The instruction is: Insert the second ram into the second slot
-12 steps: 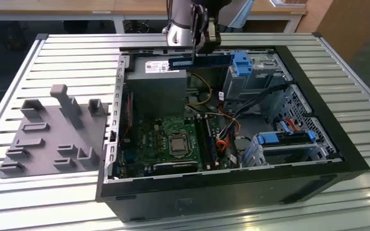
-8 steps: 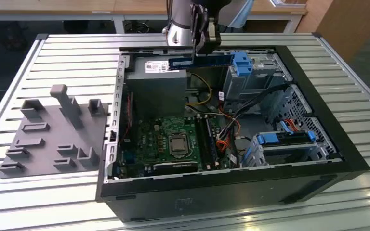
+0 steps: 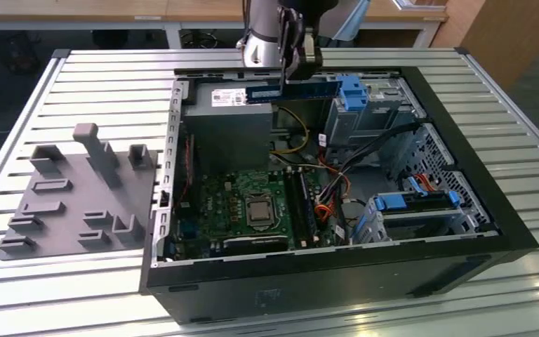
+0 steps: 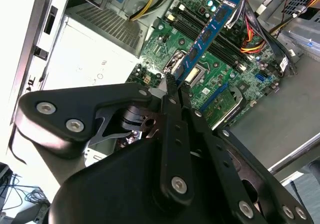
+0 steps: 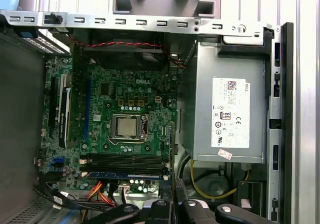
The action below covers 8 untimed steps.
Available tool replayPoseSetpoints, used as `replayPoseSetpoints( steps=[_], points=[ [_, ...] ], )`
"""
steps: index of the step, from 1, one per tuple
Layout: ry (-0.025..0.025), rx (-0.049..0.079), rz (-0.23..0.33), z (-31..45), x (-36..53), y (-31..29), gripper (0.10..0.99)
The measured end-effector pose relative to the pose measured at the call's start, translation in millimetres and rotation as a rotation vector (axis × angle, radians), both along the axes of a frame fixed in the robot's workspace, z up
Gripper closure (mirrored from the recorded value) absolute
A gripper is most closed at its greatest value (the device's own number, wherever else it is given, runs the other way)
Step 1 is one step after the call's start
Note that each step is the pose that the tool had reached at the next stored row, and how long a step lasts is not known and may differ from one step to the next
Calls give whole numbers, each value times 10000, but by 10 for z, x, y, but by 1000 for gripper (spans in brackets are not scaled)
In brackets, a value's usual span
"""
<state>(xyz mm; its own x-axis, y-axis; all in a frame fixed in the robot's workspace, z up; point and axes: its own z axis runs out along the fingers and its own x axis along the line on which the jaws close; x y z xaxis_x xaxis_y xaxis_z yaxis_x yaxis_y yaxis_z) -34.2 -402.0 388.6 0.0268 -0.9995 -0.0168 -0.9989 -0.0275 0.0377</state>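
The second ram (image 3: pixel 293 91) is a long blue stick with a pale label, and it hangs level above the open computer case, over the power supply. My gripper (image 3: pixel 295 81) is shut on it near its middle. In the second wrist view the ram (image 4: pixel 205 37) runs out from the fingertips (image 4: pixel 167 87) and hovers well above the green motherboard (image 4: pixel 165 54). The dark memory slots (image 3: pixel 300 200) lie beside the processor socket (image 3: pixel 255 210), below and nearer the camera than the gripper. In the first wrist view the ram (image 5: pixel 125 174) shows edge-on alongside the slots (image 5: pixel 125 160).
The black case (image 3: pixel 344 274) lies on its side on a slatted metal table (image 3: pixel 82 91). Inside it are a grey power supply (image 5: pixel 225 114), blue drive brackets (image 3: pixel 352 88), and orange and yellow cables (image 3: pixel 324 210). A grey fixture plate (image 3: pixel 73 196) lies at the exterior view's left.
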Motion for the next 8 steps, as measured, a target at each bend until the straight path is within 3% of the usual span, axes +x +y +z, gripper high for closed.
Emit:
replayPoseSetpoints(
  steps=[8],
  points=[
    [0, 0, 0, 0, 0, -65, 949]
  ],
)
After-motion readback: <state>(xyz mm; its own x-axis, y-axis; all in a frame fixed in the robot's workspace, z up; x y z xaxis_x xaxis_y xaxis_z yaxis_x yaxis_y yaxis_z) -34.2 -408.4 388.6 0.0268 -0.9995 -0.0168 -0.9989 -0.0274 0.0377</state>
